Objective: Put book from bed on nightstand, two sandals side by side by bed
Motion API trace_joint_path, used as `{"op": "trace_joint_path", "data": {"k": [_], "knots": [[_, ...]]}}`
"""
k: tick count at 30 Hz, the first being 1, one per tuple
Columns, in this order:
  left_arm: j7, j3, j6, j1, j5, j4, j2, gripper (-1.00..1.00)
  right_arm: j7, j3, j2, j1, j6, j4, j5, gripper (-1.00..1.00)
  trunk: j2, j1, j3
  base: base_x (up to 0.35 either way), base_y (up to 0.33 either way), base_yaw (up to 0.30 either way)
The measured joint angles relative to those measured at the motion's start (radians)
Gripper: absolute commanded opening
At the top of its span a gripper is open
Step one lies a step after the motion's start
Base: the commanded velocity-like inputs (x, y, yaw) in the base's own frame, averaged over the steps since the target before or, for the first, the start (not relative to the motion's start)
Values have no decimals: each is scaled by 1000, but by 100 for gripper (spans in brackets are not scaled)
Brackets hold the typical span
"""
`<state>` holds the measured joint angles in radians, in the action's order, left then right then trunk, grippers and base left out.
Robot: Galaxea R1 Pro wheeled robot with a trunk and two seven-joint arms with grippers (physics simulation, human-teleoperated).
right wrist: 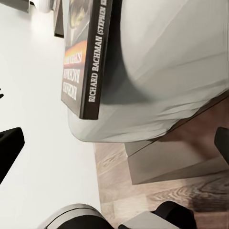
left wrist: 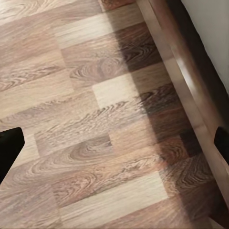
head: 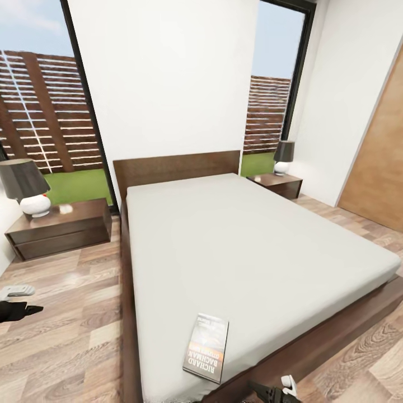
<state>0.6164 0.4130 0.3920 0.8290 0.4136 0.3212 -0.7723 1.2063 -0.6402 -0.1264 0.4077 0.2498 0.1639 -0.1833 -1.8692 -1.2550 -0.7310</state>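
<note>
Head view shows me the book [head: 206, 347] lying flat on the bed [head: 246, 240], near its foot corner. My right claw [right wrist: 114, 143] sits wide open just beside that corner, holding nothing. My left claw [left wrist: 114, 143] is wide open too, over the floor [left wrist: 86, 119] beside the bed frame.

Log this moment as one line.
book on bed near foot corner | right pincer open, facing book | nightstand free
</note>
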Motion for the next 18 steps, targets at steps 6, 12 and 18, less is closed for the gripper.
{"op": "trace_joint_path", "data": {"k": [6, 12, 18], "knots": [[0, 0, 0, 0, 0, 0, 0, 100, -4, 0, 7, 8, 0, 1, 0, 100, -42, -23, -19, 0, 0, 0], [0, 0, 0, 0, 0, 0, 0, 100, -17, 0, 22, 15, 0, 2, 0, 100, -84, -46, -38, 0, 0, 0], [0, 0, 0, 0, 0, 0, 0, 100, -66, 0, 45, 21, 0, 1, -1, 100, -126, -69, -56, 0, 0, 0]]}}
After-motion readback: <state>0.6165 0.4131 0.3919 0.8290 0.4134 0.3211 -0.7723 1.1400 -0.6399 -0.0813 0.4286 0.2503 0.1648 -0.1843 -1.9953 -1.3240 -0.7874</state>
